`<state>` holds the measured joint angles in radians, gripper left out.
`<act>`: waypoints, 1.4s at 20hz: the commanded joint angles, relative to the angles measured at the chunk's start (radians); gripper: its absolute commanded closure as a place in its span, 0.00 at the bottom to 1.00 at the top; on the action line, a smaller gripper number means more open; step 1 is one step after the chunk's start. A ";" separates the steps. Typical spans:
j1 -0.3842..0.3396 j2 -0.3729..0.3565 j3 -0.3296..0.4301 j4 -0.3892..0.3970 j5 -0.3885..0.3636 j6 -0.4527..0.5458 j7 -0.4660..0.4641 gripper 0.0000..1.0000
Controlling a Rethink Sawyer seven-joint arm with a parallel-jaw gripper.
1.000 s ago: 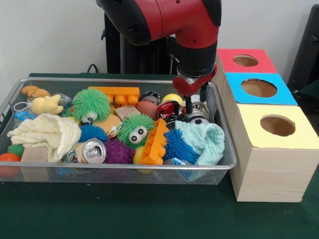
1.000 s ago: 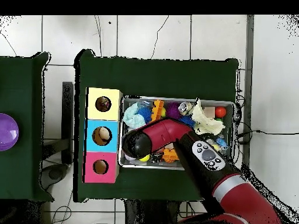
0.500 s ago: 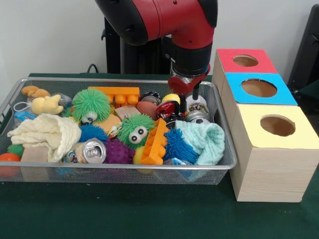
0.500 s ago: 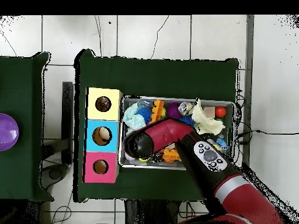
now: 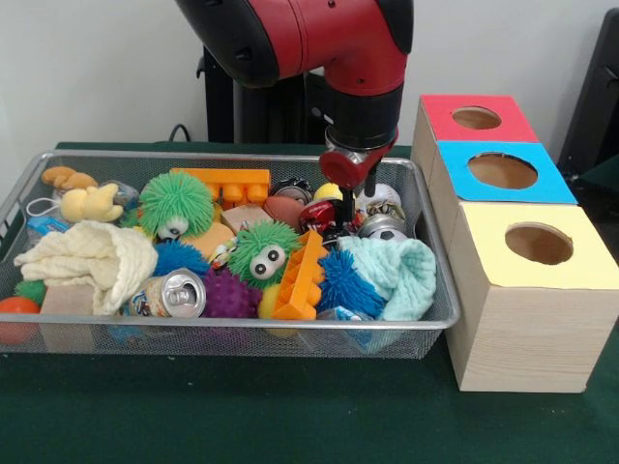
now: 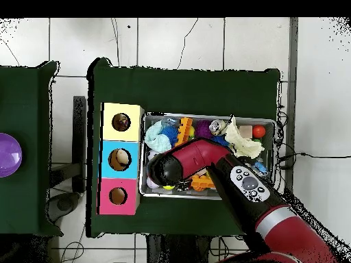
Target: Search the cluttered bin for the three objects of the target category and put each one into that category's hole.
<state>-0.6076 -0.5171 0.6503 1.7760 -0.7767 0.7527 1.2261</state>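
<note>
The wire mesh bin (image 5: 242, 325) is full of mixed toys; in the overhead view (image 6: 208, 116) my arm covers much of its lower half. My gripper (image 5: 349, 205) hangs low over the bin's far right corner, above a shiny red thing (image 5: 324, 212). A white crinkly printed packet (image 5: 380, 199) lies just right of it. Another shiny packet (image 5: 338, 314) peeks out at the front under the teal mitten (image 5: 395, 275). The yellow-surrounded hole (image 5: 539, 244) tops the nearest pale wooden box, right of the bin; it also shows in the overhead view (image 6: 121, 122).
Green spiky balls (image 5: 176, 201) (image 5: 263, 249), orange bricks (image 5: 302, 275), a silver can (image 5: 181, 292) and a cream cloth (image 5: 92, 256) fill the bin. The blue-surrounded hole (image 5: 502, 171) and red-surrounded hole (image 5: 476, 118) stand behind the yellow one. A purple bowl (image 6: 8, 154) sits on a side table.
My gripper has moved left in the front view, from the bin's right wall toward the shiny red thing. The things in the bin have not moved.
</note>
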 commanded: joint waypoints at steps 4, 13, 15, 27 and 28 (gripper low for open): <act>-0.024 0.072 0.045 -0.023 -0.118 0.050 -0.341 0.00; -0.011 0.093 0.029 -0.048 -0.159 0.093 -0.412 0.00; -0.009 0.093 0.018 -0.050 -0.166 0.101 -0.414 0.00; 0.029 0.050 -0.039 -0.068 -0.186 0.200 -0.464 0.00; 0.028 0.051 -0.041 -0.070 -0.188 0.205 -0.473 0.00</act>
<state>-0.5869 -0.4825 0.6642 1.7666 -0.8464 0.7881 1.0791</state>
